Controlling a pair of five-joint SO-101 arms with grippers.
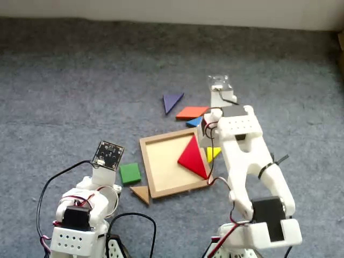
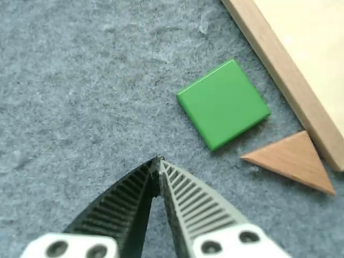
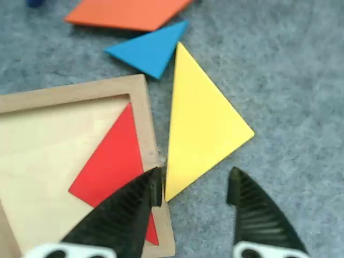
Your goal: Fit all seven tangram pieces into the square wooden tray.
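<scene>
The right gripper [image 3: 193,180] hangs partly open over 1 corner of the yellow triangle [image 3: 201,126], which lies just beside the rim of the tray [image 3: 70,92]. It is probably lined up to pinch that piece. 1 piece, the red triangle [image 3: 107,161], lies inside the tray. The left gripper [image 2: 159,165] is closed on nothing, near the green square [image 2: 223,103] and tan triangle [image 2: 290,161]. Grey felt-like cloth [image 1: 80,80] covers the tabletop, and a pale wall [image 1: 161,8] runs behind.

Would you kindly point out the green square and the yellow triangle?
green square [image 2: 223,105]: left wrist view, middle of its top face.
yellow triangle [image 3: 200,126]: right wrist view, middle of its top face.
</scene>
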